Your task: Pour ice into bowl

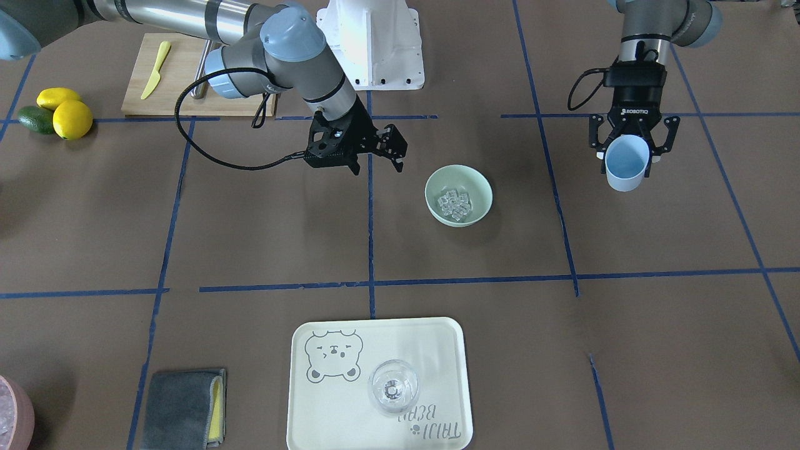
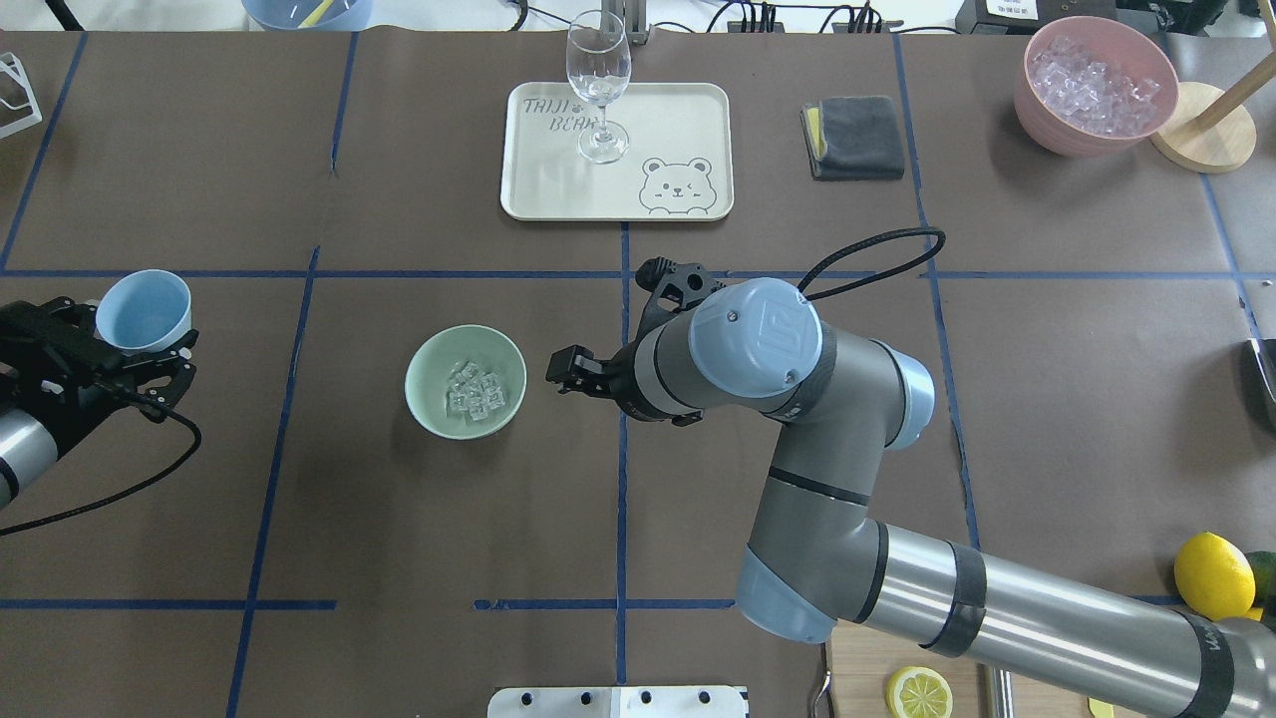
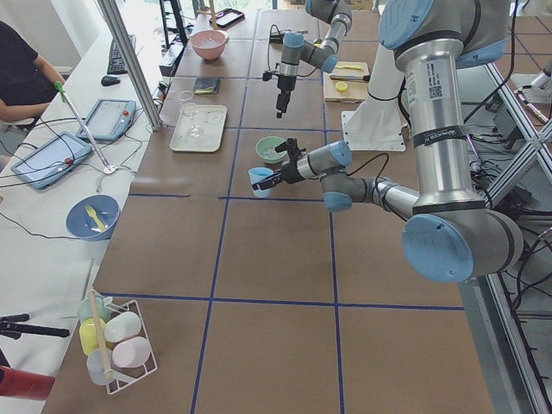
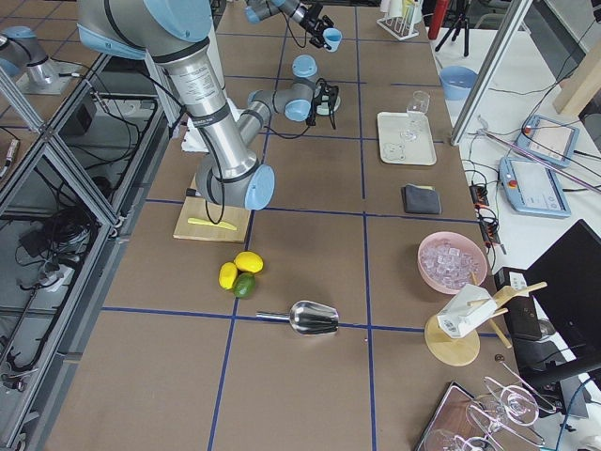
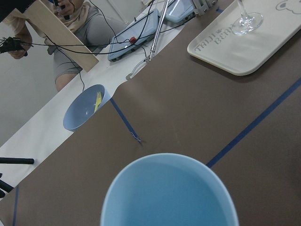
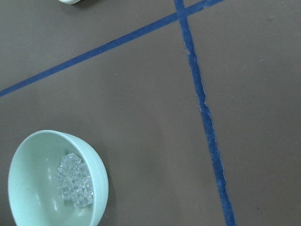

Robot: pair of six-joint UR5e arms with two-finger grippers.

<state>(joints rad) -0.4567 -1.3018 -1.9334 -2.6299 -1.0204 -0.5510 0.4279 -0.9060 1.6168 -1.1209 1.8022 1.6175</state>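
**Ice (image 2: 475, 389) sits in the bowl (image 2: 427, 401); cup held off to the left**

The ice is a small heap of clear cubes at the bottom of the pale mint-green bowl. The bowl stands upright near the middle of the counter (image 2: 299, 479), a little toward its left end.

The left gripper (image 1: 627, 154) is raised above the counter toward the left end, well apart from the bowl. Its fingers pinch a light blue cup (image 1: 626, 171) by the sides. The cup's mouth faces up, and the wrist view shows only plain blue inside it.

The right gripper (image 1: 379, 164) hovers just beside the bowl on its right, above a blue tape line. Its jaws are spread wide, nothing between them, and it does not touch the bowl.

At the middle of the counter's far edge, across from the robot, lies a cream tray (image 2: 698, 110) with a bear drawing. A clear wine glass (image 2: 598, 80) stands upright on it. Right of the tray lies a folded grey cloth (image 2: 857, 138), and a pink container (image 2: 1057, 125) of whitish cubes stands near the far right corner.

Near the robot's edge at the right end are a wooden board (image 1: 181, 81) with a yellow knife (image 1: 155, 70), and lemons (image 1: 72, 119) beside an avocado (image 1: 34, 120).
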